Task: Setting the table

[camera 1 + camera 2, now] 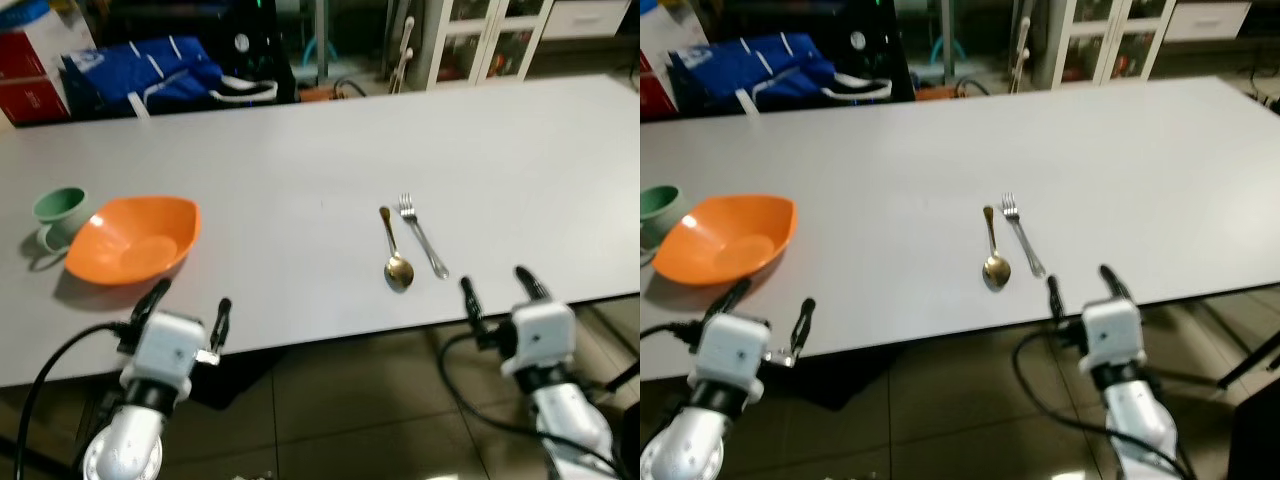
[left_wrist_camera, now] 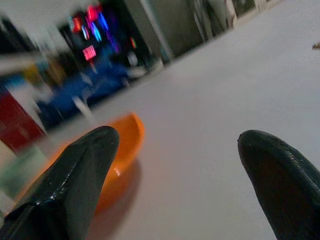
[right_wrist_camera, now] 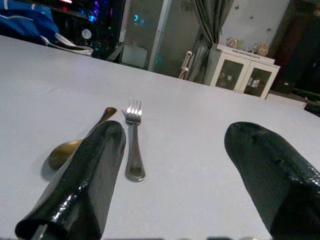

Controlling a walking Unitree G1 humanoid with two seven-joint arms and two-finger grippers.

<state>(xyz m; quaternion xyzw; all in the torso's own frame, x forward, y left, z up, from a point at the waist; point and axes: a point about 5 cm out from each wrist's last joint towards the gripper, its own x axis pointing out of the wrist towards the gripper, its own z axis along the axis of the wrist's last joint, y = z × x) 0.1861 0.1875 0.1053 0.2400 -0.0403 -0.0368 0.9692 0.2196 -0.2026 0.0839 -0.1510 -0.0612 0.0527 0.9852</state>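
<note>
Your left gripper and right gripper hover at the desk's near edge, fingers spread wide, each holding nothing. Just beyond the right gripper lie a gold spoon and a silver fork, side by side; ahead of the left sits an orange bowl, a green cup beside it. Nothing looks grasped yet; your next move likely means reaching forward to close on one piece.
</note>
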